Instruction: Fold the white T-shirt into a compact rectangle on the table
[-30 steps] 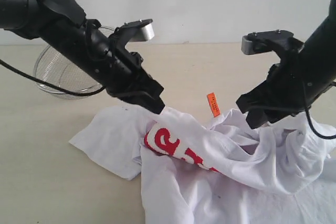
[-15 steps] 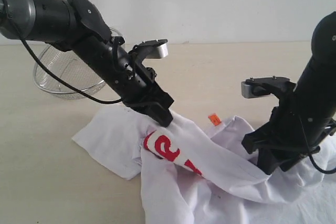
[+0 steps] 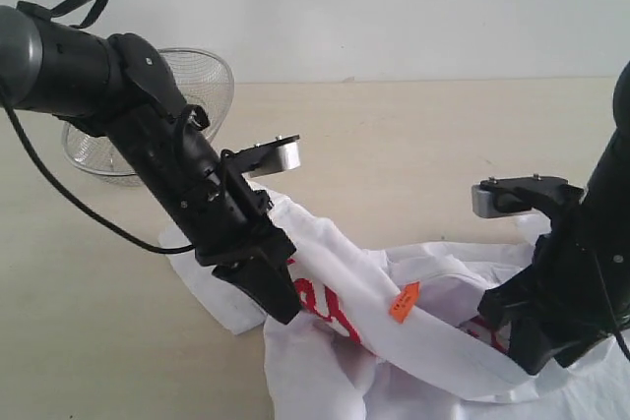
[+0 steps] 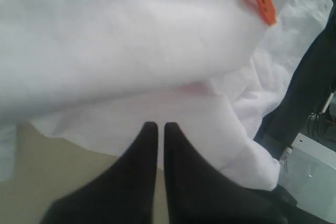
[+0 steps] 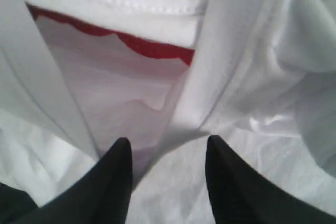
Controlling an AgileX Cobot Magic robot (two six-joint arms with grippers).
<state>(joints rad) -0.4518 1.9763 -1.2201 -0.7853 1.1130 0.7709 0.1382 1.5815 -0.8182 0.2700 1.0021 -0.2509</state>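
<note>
The white T-shirt (image 3: 433, 341) lies crumpled on the table (image 3: 413, 135) at the front right. A taut fold stretches between my two grippers and carries the orange neck tag (image 3: 403, 301) and some red lettering (image 3: 330, 310). My left gripper (image 3: 281, 307) is down at the fold's left end, its fingers pressed together on the cloth's edge (image 4: 157, 125). My right gripper (image 3: 536, 356) is sunk into the bunched cloth at the right end. Its fingers stand apart with a thick wad of the shirt (image 5: 252, 51) between them (image 5: 168, 142), below a red print edge (image 5: 152, 46).
A round wire-mesh basket (image 3: 202, 71) stands at the back left behind the left arm. Bare beige tabletop (image 3: 79, 322) stretches to the left of the shirt and behind it. The shirt runs off the frame's lower right corner.
Both grippers have come down and forward with the shirt. The raised fold has dropped low over the table, and the orange tag has moved down with it.
</note>
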